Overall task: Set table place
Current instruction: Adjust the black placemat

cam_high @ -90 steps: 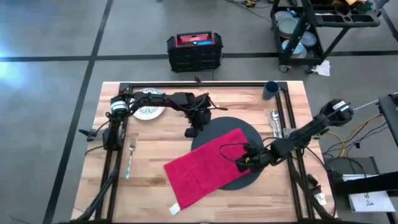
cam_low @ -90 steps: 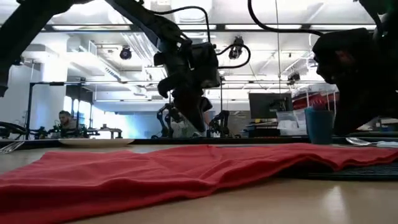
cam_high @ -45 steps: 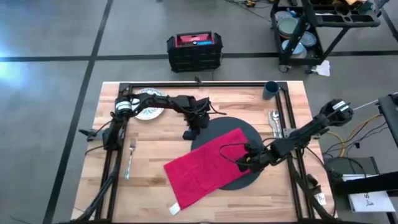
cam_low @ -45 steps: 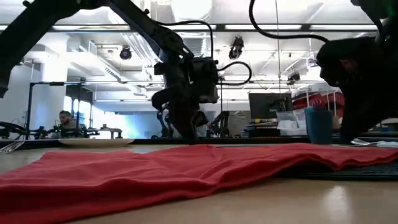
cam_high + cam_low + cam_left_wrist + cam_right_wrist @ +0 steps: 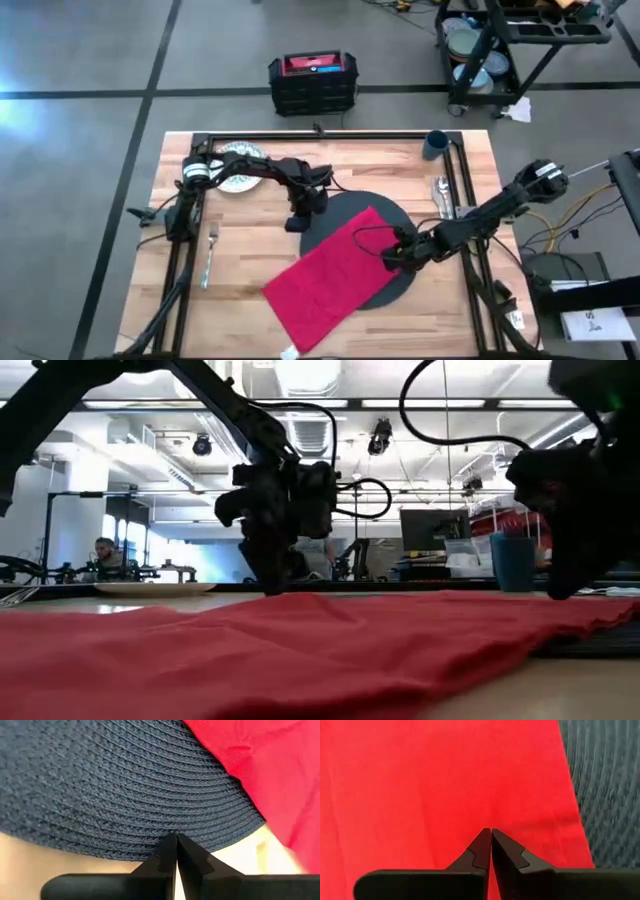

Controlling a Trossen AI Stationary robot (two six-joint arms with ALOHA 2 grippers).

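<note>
Both my grippers clenched, one on the mat, one on the napkin.

My left gripper (image 5: 175, 840) rests shut and empty on the round dark grey woven mat (image 5: 340, 205) at its edge; my right gripper (image 5: 491, 836) presses shut and empty on the red cloth napkin (image 5: 330, 275), which lies diagonally across the mat on the light wooden plank table (image 5: 250, 215).

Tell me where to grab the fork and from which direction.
Grip the fork at mid-handle, coming straight down with the fingers closing across its width. It lies flat and alone on the table beside the left rail, long axis running away from the front edge, so only its narrow sides offer a hold.
</note>
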